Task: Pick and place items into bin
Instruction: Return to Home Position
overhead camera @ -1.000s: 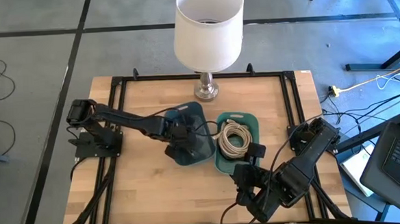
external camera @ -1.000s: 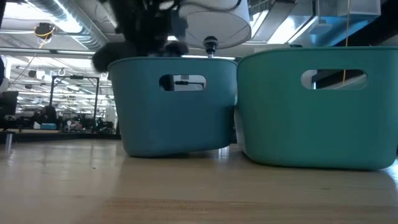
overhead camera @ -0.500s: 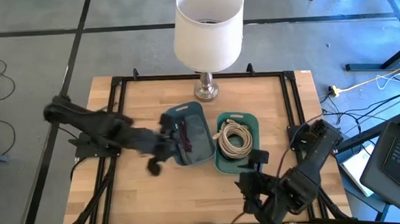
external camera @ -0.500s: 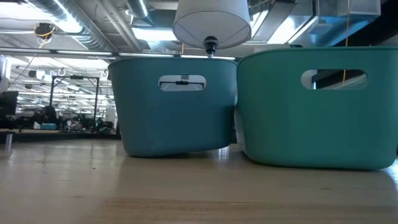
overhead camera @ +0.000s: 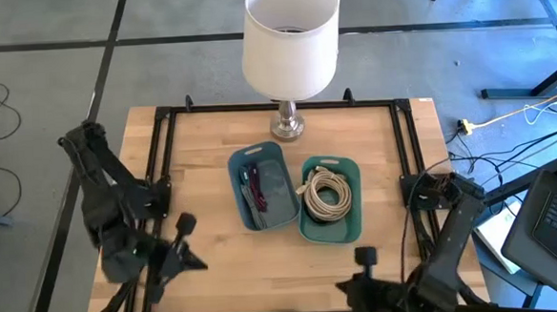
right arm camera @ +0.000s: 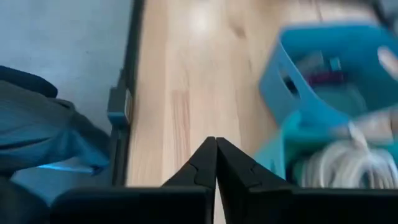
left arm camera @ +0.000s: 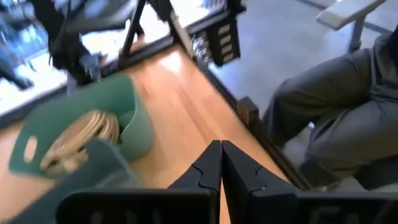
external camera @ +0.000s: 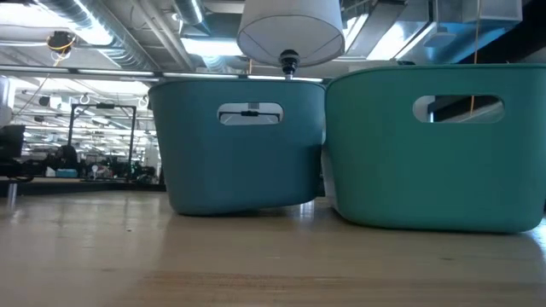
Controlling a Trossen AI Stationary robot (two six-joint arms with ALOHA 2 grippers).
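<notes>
A blue bin stands mid-table and holds red and purple strap pieces and a bundled grey cable. Right beside it, a green bin holds coiled white cables. My left gripper is shut with nothing in it, drawn back over the table's near left corner. My right gripper is also shut on nothing, raised over the near edge, right of centre. Both bins rest on their bases on the wood.
A lamp with a white shade stands on its metal base at the far edge, behind the bins. A black frame runs round the table top. A seated person's grey-clad legs are at the near side.
My left gripper has left the space over the blue bin and swung back toward the table's near left corner. My right gripper has drawn away from the green bin toward the near edge. The bins and what lies in them have stayed put.
</notes>
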